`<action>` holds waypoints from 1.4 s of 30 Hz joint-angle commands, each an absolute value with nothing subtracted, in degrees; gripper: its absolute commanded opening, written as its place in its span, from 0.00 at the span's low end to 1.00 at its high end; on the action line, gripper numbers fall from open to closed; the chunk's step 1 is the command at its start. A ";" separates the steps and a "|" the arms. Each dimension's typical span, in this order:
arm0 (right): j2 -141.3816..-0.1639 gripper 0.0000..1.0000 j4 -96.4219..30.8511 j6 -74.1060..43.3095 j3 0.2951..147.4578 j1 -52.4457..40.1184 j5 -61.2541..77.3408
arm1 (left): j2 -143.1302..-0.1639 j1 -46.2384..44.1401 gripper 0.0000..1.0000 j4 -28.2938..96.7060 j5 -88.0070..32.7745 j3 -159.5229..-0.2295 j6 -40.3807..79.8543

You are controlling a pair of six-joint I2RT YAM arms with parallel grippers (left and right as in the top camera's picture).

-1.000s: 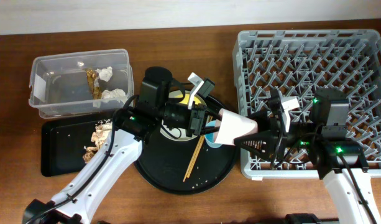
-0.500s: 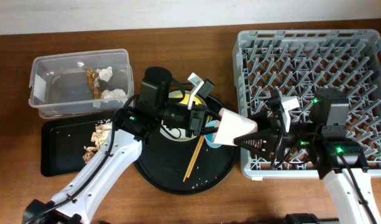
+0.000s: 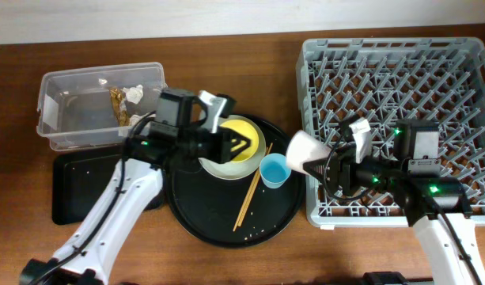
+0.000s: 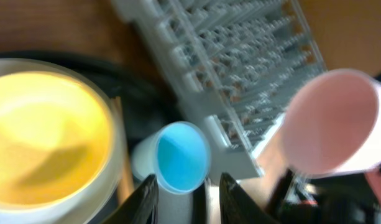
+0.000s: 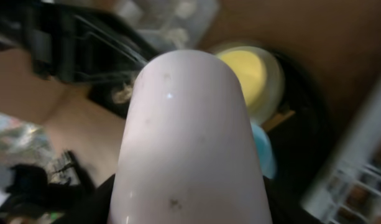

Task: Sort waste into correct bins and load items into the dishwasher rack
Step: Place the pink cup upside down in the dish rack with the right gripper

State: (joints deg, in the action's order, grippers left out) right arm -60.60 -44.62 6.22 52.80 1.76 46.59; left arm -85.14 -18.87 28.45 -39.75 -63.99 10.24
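Note:
My right gripper (image 3: pixel 334 169) is shut on the pink cup (image 3: pixel 305 151) and holds it on its side at the left edge of the grey dishwasher rack (image 3: pixel 400 79). The cup fills the right wrist view (image 5: pixel 190 137) and hides the fingers. My left gripper (image 3: pixel 244 146) is open and empty over the yellow bowl (image 3: pixel 230 134), which sits in the pale plate (image 3: pixel 213 168). In the left wrist view its fingertips (image 4: pixel 146 199) frame the light blue cup (image 4: pixel 181 155). That cup (image 3: pixel 274 170) stands upright on the round black tray (image 3: pixel 218 226) beside the chopsticks (image 3: pixel 248 198).
The clear tub (image 3: pixel 60 127) at the back left holds tissue bits (image 3: pixel 134 93) and a gold wrapper (image 3: pixel 116 101). The shallow black tray (image 3: pixel 76 198) in front of it holds brown scraps (image 3: pixel 125 176). The rack's pegs stand bare.
My left gripper has drawn back to the left, away from the pink cup, to over the yellow bowl. My right gripper has moved the pink cup down and slightly right. The blue cup now shows.

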 commanded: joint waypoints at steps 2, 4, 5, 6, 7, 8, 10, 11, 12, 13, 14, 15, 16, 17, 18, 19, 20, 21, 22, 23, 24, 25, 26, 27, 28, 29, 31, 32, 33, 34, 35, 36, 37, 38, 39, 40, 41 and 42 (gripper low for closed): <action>-60.20 0.04 -56.71 6.59 63.46 1.52 28.29 | -80.09 -14.48 0.32 39.31 -22.57 -64.03 3.36; -60.23 0.04 -63.07 3.53 67.70 1.52 18.55 | -79.42 -14.46 0.32 42.92 -16.19 -64.03 3.36; -60.27 0.04 -65.06 1.89 68.88 1.52 14.37 | -79.37 -14.46 0.32 44.31 -13.78 -64.03 3.36; -60.60 0.04 -67.48 -0.45 70.22 1.58 9.52 | -79.37 -14.46 0.32 45.60 -10.74 -64.03 3.36; -61.19 0.04 -69.01 -1.72 70.96 1.58 6.44 | -79.35 -14.46 0.32 46.65 -8.34 -64.03 3.36; -62.02 0.04 -70.39 -2.83 71.50 1.61 3.62 | -79.35 -14.44 0.32 47.07 -7.09 -64.03 3.38; -66.02 0.04 -74.83 -5.26 74.08 3.53 -0.69 | -79.37 -14.46 0.32 47.62 -5.52 -64.03 3.38; -68.38 0.04 -76.44 -5.93 75.83 5.67 -0.71 | -79.35 -14.46 0.33 47.64 -5.52 -64.03 3.38; -70.37 0.04 -77.45 -5.89 76.95 7.92 -0.71 | -79.37 -14.46 0.32 47.62 -5.52 -64.03 3.38; -71.92 0.04 -77.84 -5.87 77.17 9.82 -0.71 | -79.37 -14.46 0.33 47.62 -5.54 -64.03 3.38; -74.74 0.04 -78.41 -5.87 77.17 12.53 -0.43 | -79.37 -14.46 0.33 47.64 -5.54 -64.03 3.38; -77.76 0.04 -79.11 -5.80 77.17 13.96 1.32 | -79.37 -14.46 0.33 47.64 -5.54 -64.03 3.38; -80.27 0.04 -79.09 -4.93 77.14 13.96 1.48 | -79.37 -14.46 0.33 47.64 -5.56 -64.03 3.38; -82.65 0.04 -79.02 -4.91 77.14 13.96 1.45 | -79.37 -14.46 0.33 47.64 -5.74 -64.03 3.40; -84.79 0.04 -79.05 -4.93 77.14 13.96 0.99 | -79.37 -14.46 0.33 47.64 -5.76 -64.03 3.40; -87.11 0.04 -78.72 -4.95 77.14 13.96 0.99 | -79.37 -14.46 0.33 47.66 -5.76 -64.03 3.40; -88.97 0.04 -78.56 -4.95 77.14 13.96 0.64 | -79.37 -14.46 0.33 47.66 -5.74 -64.03 3.40; -90.65 0.22 -78.19 -4.93 77.14 13.96 0.14 | -79.37 -14.46 0.33 47.66 -5.76 -64.03 3.40; -91.22 0.32 -77.78 -4.93 77.14 13.96 0.16 | -79.37 -14.46 0.33 47.66 -5.76 -64.01 3.40; -91.57 0.45 -77.47 -4.93 77.14 13.96 0.16 | -79.37 -14.46 0.33 47.66 -5.76 -64.03 3.40; -91.61 0.53 -77.30 -4.93 77.10 13.96 0.16 | -79.37 -14.46 0.33 47.66 -5.76 -64.03 3.40; -91.64 0.60 -77.08 -4.93 77.10 13.96 0.16 | -79.37 -14.46 0.33 47.66 -5.76 -64.01 3.40; -91.66 0.63 -76.75 -4.93 77.06 13.96 0.16 | -79.37 -14.46 0.34 47.66 -5.76 -64.01 3.40; -91.77 0.63 -75.68 -4.95 77.06 13.96 0.16 | -79.37 -14.46 0.34 47.66 -5.78 -64.01 3.40; -91.77 0.62 -74.46 -4.95 77.06 13.96 0.14 | -79.37 -14.46 0.34 47.66 -5.85 -64.01 3.40; -91.77 0.53 -73.54 -4.95 77.06 13.96 0.12 | -79.37 -14.46 0.34 47.66 -6.39 -64.01 3.40; -91.74 0.38 -72.84 -4.99 78.06 13.96 -0.32 | -79.37 -14.46 0.34 47.66 -6.39 -64.01 3.40; -91.59 0.38 -72.86 -4.97 78.50 13.96 -0.91 | -79.37 -14.46 0.34 47.66 -6.39 -64.01 3.40; -91.57 0.38 -72.53 -4.95 78.54 13.96 -1.17 | -79.37 -14.46 0.34 47.66 -6.39 -64.01 3.40; -91.70 0.39 -72.64 -4.95 78.54 13.96 -1.15 | -79.37 -14.46 0.34 47.66 -6.39 -64.01 3.40; -91.74 0.43 -72.47 -4.97 77.89 13.93 -1.13 | -79.37 -14.46 0.34 47.66 -6.39 -64.01 3.40; -92.03 0.43 -71.83 -4.97 76.51 13.89 -1.06 | -79.37 -14.46 0.34 47.66 -6.39 -64.01 3.40; -92.38 0.43 -70.13 -4.97 74.02 13.89 -0.67 | -79.37 -14.46 0.34 47.64 -6.39 -64.01 3.40; -92.38 0.48 -69.08 -4.97 72.86 13.89 -0.67 | -79.37 -14.46 0.34 47.64 -6.39 -64.01 3.40; -92.38 0.52 -68.69 -4.97 72.53 13.89 -0.67 | -79.37 -14.46 0.34 47.66 -6.39 -64.01 3.40; -92.38 0.67 -68.75 -4.97 72.53 13.91 -0.67 | -79.37 -14.46 0.34 47.66 -6.39 -64.01 3.40; -92.38 0.78 -69.04 -4.97 72.53 13.89 -0.64 | -79.37 -14.46 0.34 47.66 -6.44 -64.01 3.40; -92.38 0.79 -69.21 -4.97 72.53 13.89 -0.64 | -79.37 -14.46 0.34 47.66 -6.42 -64.01 3.40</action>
State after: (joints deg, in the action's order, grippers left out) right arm -92.12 -68.88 -4.49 72.93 13.74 0.58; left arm -80.51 -14.63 47.59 -5.98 -63.96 4.08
